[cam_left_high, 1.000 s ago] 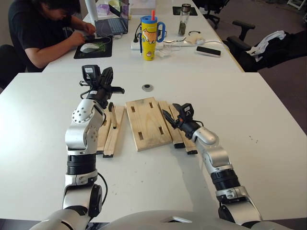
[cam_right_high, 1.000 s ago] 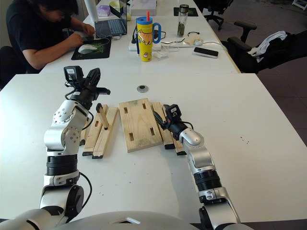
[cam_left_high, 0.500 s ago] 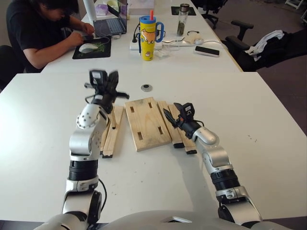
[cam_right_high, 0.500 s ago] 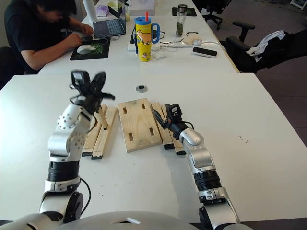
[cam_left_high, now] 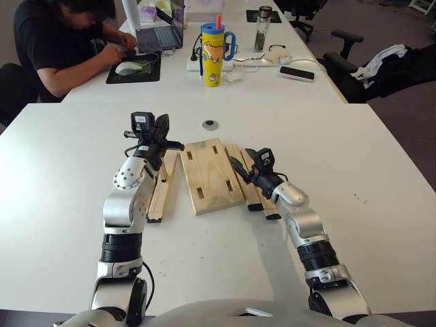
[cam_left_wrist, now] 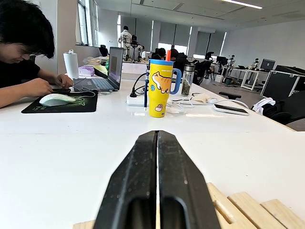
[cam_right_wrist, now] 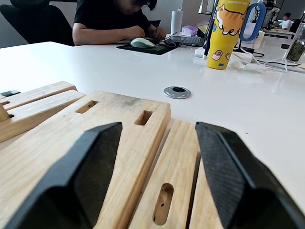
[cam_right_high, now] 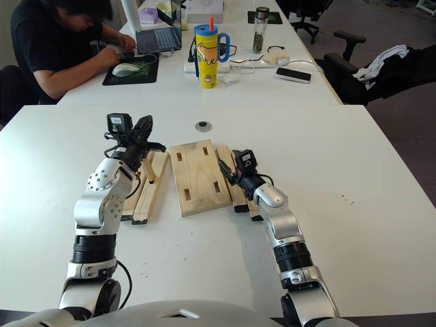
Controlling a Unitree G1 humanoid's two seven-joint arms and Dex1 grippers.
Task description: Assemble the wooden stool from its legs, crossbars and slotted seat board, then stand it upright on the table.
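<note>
The slotted seat board (cam_left_high: 211, 175) lies flat in the middle of the white table (cam_left_high: 61, 177). Left of it lie long wooden pieces (cam_left_high: 161, 189) side by side, and right of it two more slotted pieces (cam_left_high: 263, 199). My left gripper (cam_left_high: 162, 124) hovers over the far end of the left pieces; its fingers (cam_left_wrist: 143, 171) are pressed together with nothing between them. My right gripper (cam_left_high: 238, 165) sits low over the right pieces beside the board's edge, open, with its fingers (cam_right_wrist: 76, 176) spread above the slotted wood (cam_right_wrist: 167, 191).
A round cable grommet (cam_left_high: 209, 125) sits in the table just behind the board. On the far table stand a yellow mug (cam_left_high: 212, 54), a bottle (cam_left_high: 261, 28) and a phone (cam_left_high: 296, 72). Bare table surface stretches to the left and right of the wood.
My left arm has come down a little, staying near the far end of the left pieces. The right arm has stayed put.
</note>
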